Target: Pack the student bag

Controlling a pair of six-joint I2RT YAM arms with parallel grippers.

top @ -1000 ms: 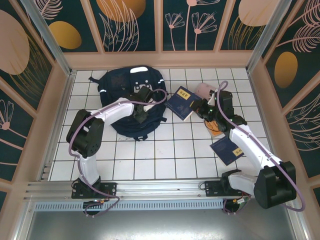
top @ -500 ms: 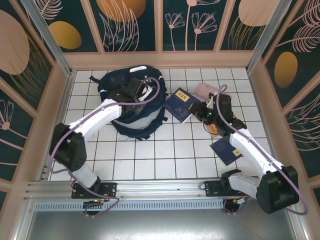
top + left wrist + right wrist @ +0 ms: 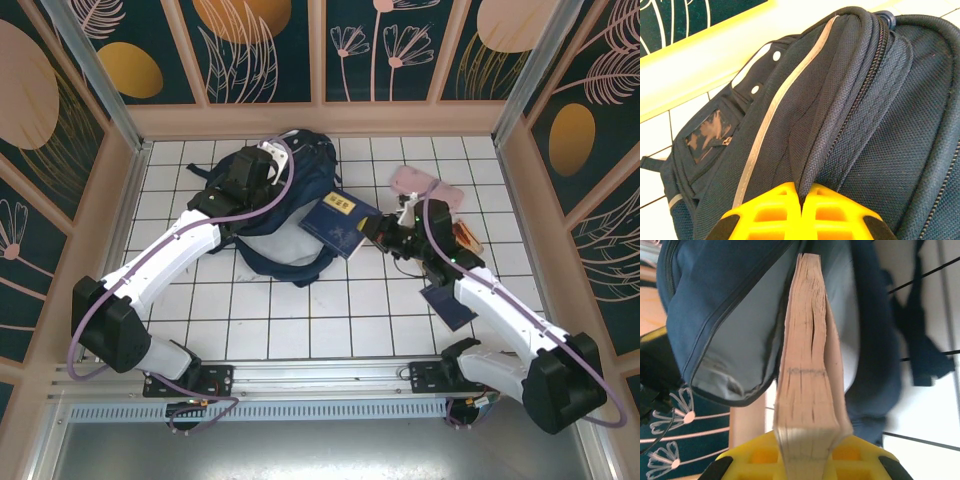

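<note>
The student bag, dark navy with a pale stripe, lies at the back of the tiled floor with its mouth gaping and grey lining showing. My left gripper is shut on a fold of the bag's upper fabric beside the zip, its yellow jaws pressed together on the cloth. My right gripper is shut on a navy book, held at the bag's mouth. In the right wrist view the book's page edge points into the bag's grey-lined opening.
A pink pencil case lies at the back right. An orange item sits beside the right arm, and a second navy book lies on the tiles under that arm. Wooden walls close in the floor on three sides.
My left gripper shut on the bag's fabric and pulled it up and back, opening the mouth. My right gripper carried the navy book left to the opening.
</note>
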